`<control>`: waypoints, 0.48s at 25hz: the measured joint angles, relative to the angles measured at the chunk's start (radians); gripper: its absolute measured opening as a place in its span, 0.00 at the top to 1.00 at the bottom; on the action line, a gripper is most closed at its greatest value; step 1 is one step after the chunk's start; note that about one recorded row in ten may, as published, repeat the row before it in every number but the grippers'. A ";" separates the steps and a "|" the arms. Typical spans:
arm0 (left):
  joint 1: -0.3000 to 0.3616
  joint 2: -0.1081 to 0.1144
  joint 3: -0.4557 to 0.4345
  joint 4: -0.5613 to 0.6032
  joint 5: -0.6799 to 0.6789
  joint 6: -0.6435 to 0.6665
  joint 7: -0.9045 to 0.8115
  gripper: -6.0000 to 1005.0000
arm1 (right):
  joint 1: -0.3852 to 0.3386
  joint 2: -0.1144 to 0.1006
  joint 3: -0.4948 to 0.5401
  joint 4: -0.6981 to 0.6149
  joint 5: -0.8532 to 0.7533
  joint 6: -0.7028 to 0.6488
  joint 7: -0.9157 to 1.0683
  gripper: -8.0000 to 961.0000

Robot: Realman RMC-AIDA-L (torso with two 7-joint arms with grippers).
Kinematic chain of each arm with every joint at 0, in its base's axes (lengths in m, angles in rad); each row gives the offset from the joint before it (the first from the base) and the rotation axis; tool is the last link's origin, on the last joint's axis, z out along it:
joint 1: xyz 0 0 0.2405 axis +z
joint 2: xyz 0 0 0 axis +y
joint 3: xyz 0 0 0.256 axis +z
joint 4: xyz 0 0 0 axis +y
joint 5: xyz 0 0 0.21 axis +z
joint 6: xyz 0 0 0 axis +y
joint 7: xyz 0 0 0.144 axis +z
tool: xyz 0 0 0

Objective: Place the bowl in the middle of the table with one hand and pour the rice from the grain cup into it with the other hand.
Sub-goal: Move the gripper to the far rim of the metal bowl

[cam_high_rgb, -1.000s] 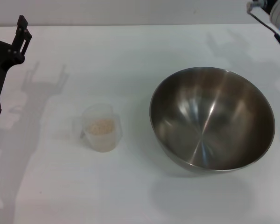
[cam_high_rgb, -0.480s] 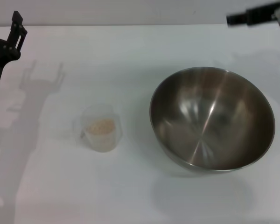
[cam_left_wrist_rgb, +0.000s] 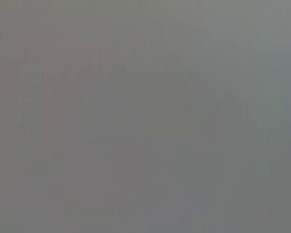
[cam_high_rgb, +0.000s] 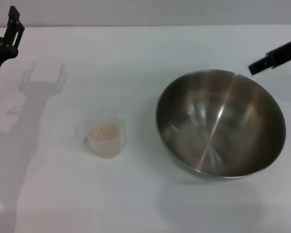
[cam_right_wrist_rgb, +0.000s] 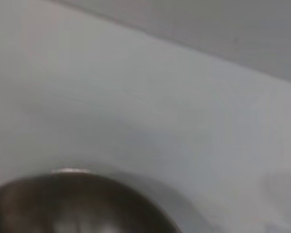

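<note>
Jaws on the left gripper are open, the right gripper (cam_high_rgb: 275, 57) part open near the bowl (cam_high_rgb: 220, 124), presumably to centre it on the tabletop (cam_high_rgb: 136, 53), the grain cup (cam_high_rgb: 104, 133) waiting leftward.

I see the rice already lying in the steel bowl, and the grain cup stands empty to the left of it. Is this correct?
Not quite. The head view shows the rice is in the grain cup, and the bowl is empty. The cup does stand to the bowl's left on the table.
</note>
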 joint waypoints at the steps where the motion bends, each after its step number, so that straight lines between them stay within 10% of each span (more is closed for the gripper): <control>1: 0.000 0.000 0.000 0.000 0.000 0.000 0.000 0.24 | 0.019 -0.005 0.001 0.045 -0.007 0.000 -0.016 0.46; 12: 0.001 -0.002 0.000 -0.001 0.000 0.002 0.000 0.24 | 0.059 0.002 0.000 0.183 -0.025 -0.007 -0.086 0.48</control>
